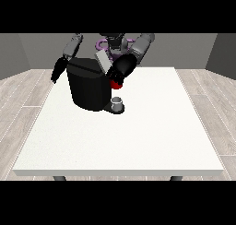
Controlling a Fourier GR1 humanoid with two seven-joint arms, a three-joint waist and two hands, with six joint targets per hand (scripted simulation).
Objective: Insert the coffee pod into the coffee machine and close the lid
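— The hand at the view's right, how does it stand?
— You see it at the coffee machine, by its raised lid; whether its fingers are curled, you cannot tell. A red thing at the machine shows just below it.
— And the pod?
— A grey thing sits on the machine's base; you cannot tell it for the pod.
— The other hand?
— The hand at the view's left hangs beside the white table, its fingers straight.

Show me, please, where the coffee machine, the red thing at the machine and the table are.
Coffee machine (87, 88): front view, on its black front wall.
Red thing at the machine (116, 85): front view, on its middle.
Table (138, 141): front view, on its bare top.
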